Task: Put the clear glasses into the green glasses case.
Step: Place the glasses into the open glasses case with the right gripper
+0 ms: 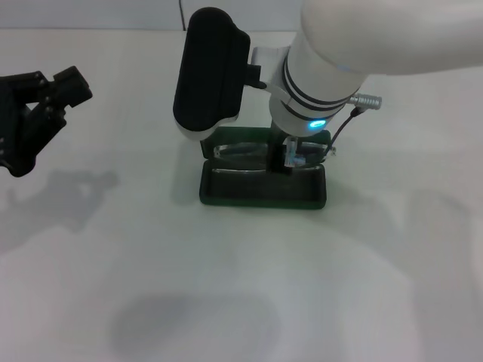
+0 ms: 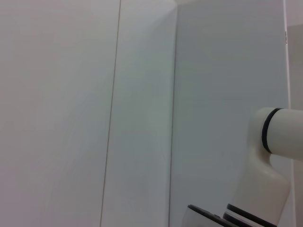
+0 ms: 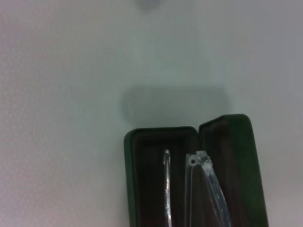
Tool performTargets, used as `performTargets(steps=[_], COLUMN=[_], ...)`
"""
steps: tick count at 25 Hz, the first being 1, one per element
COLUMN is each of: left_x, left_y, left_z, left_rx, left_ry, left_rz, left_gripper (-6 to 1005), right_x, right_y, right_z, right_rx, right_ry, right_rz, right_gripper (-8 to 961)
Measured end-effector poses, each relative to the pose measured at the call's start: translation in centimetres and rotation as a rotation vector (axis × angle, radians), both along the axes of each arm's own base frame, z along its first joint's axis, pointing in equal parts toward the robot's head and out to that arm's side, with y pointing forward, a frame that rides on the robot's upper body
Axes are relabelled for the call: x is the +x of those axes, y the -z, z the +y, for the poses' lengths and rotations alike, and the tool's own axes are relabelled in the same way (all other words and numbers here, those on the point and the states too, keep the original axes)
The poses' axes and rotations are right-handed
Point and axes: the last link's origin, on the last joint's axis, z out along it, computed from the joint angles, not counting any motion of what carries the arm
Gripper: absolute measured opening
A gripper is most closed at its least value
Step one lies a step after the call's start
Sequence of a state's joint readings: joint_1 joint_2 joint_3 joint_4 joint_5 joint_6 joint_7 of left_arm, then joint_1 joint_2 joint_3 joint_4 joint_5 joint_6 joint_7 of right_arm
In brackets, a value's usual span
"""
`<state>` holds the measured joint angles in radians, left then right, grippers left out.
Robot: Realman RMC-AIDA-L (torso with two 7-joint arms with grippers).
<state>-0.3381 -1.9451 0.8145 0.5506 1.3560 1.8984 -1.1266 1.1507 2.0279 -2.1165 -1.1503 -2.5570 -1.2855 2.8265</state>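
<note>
The green glasses case (image 1: 226,192) lies open on the white table, both dark-lined halves facing up; the right wrist view shows them side by side (image 3: 236,156). The clear glasses (image 1: 240,151) sit low over the case's far half, their thin see-through arms (image 3: 204,179) reaching into the lining. My right gripper (image 1: 290,158) points straight down at the middle of the glasses and appears shut on them there. My left gripper (image 1: 45,102) hovers far off to the left, nearly shut, with nothing to be seen in it.
My bulky white right arm (image 1: 332,68) and its black forearm cover (image 1: 210,72) hang over the back of the case and hide part of it. The left wrist view shows only a pale wall and a piece of white arm (image 2: 265,179).
</note>
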Motion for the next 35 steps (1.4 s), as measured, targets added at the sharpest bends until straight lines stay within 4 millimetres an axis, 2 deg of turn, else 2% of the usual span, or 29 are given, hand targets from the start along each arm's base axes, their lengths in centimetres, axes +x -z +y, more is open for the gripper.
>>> performTargets(steps=[19,35], left_x=[-0.2,-2.2], left_y=[-0.6,-3.8], left_z=[0.2,-0.9], left_rx=[0.031,0.153], left_ry=[-0.004,-0.071], left_rz=[0.0,0.017], left_gripper=[71,72], right_x=[0.2,0.6], right_y=[0.4,0.7], right_z=[-0.1,-0.5], right_rx=[-0.032,-0.047], right_ry=[-0.042,-0.02], right_rz=[0.002,0.017], right_gripper=[115,114])
